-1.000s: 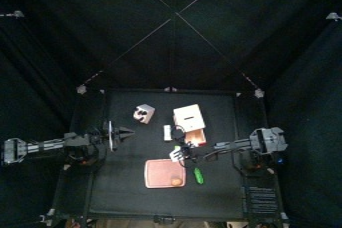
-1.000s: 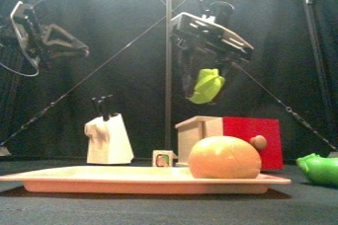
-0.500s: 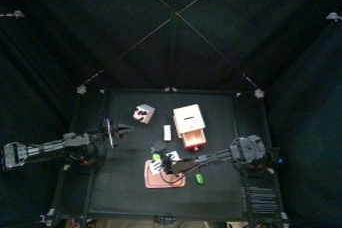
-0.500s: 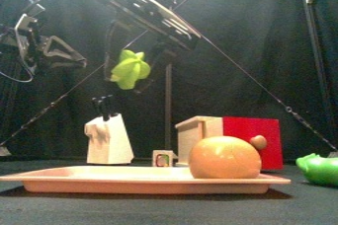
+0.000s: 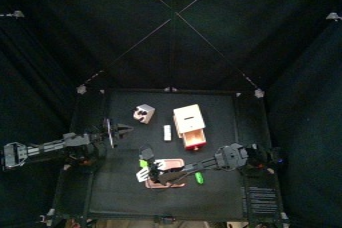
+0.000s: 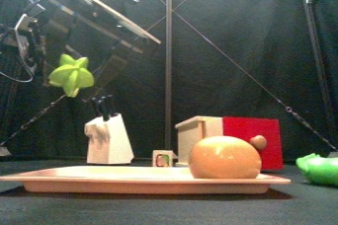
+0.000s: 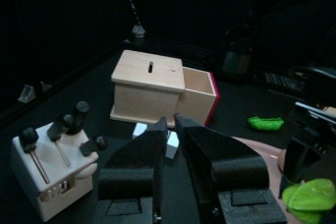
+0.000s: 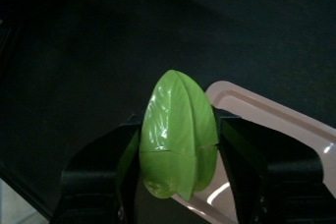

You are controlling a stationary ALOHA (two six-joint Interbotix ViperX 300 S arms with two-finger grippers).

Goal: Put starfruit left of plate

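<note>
The starfruit (image 6: 70, 74) is a small yellow-green, star-ribbed toy fruit hanging high above the table. My right gripper (image 5: 146, 164) is shut on it, and the right wrist view shows the starfruit (image 8: 178, 135) clamped between both jaws. That arm reaches across from the right, over the salmon-pink plate (image 5: 170, 180), to the plate's left edge. Below the fruit in the right wrist view lies a corner of the plate (image 8: 269, 112). In the front view the plate (image 6: 79, 178) sits low and wide. My left gripper (image 7: 171, 130) rests at the table's left with its jaws close together, holding nothing.
A tan-and-red box (image 5: 191, 124) stands behind the plate. At the back left is a white block with black pegs (image 5: 143, 113). A bright green oblong item (image 5: 201, 178) lies right of the plate. An orange ball (image 6: 224, 157) sits on the plate, with a small cube (image 6: 164, 158) behind it.
My right arm has swung the starfruit leftward, from the plate's right side across to its left edge. The left arm has stayed still.
</note>
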